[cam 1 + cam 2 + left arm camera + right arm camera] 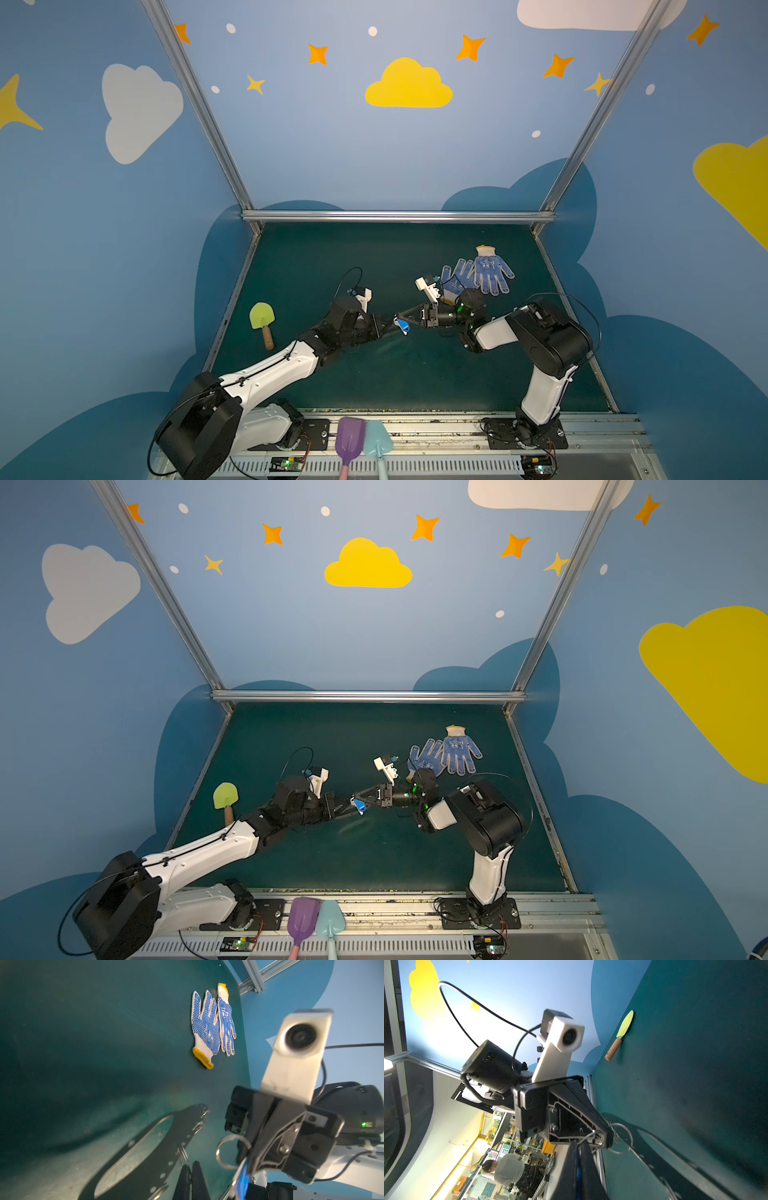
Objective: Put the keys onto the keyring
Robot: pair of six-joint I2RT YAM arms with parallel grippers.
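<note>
- Blue walls (332,145) carried painted white and yellow clouds (408,85) and orange stars (318,54).
- Aluminium rails (395,216) framed the corners.
- A dark green mat (415,374) covered the tabletop.
- Cluttered shelves (529,1145) stood beyond.

You work in a robot booth: cloud-and-star walls (408,85) across the upper frame, aluminium rails (398,216) edging a green counter (415,374) below.

Both arms reach low over the centre of the tabletop (415,374), wrists rolled sideways. The left tool (390,324) and right tool (399,315) meet tip to tip above that centre, jaws fully closed.
</note>
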